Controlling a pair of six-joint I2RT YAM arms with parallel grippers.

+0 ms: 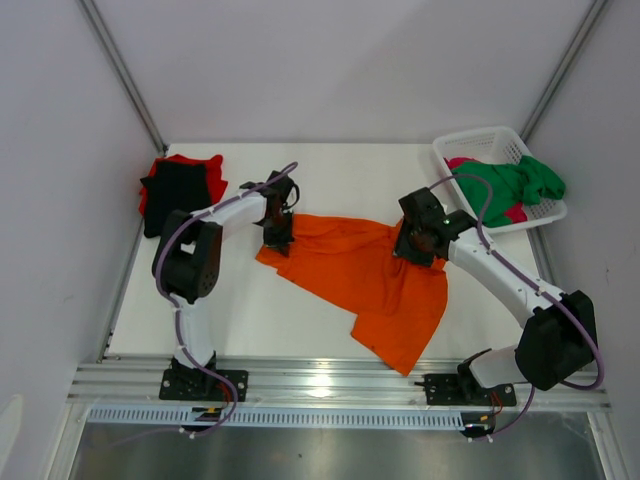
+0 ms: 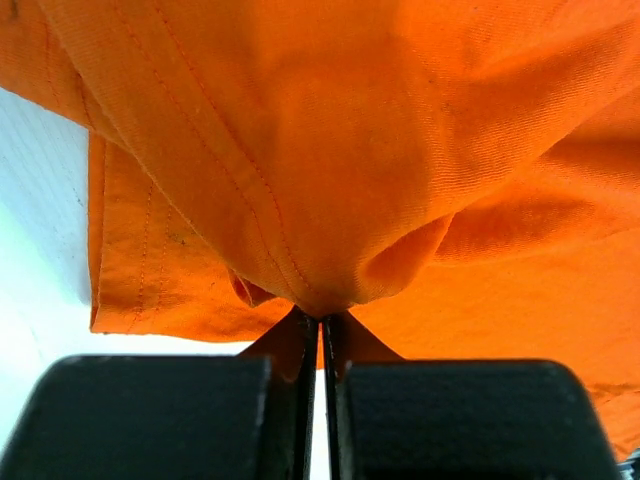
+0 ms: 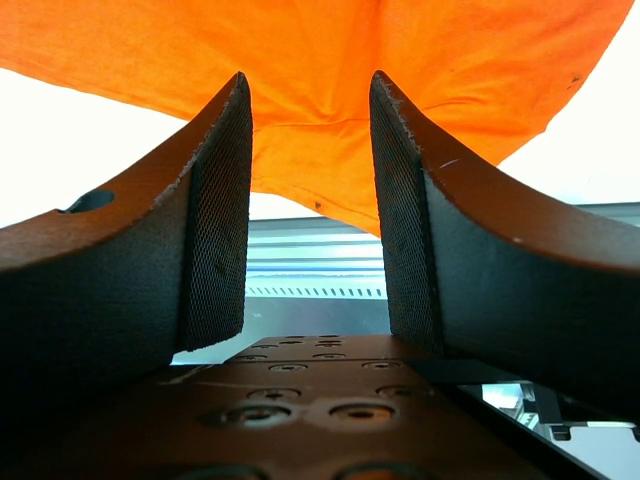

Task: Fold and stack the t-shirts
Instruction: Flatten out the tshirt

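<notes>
Left pincer (image 2: 320,325) clamps the orange t-shirt (image 1: 350,272), right pincer (image 3: 310,110) gapes open over it, and it should grip before both lift.

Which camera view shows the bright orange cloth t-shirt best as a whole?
Top external: the bright orange cloth t-shirt lies rumpled on the white table, nearly its whole outline visible. Left wrist shows only a fold pinched in the shut left gripper; right wrist shows a patch of it beyond the open right gripper.
</notes>
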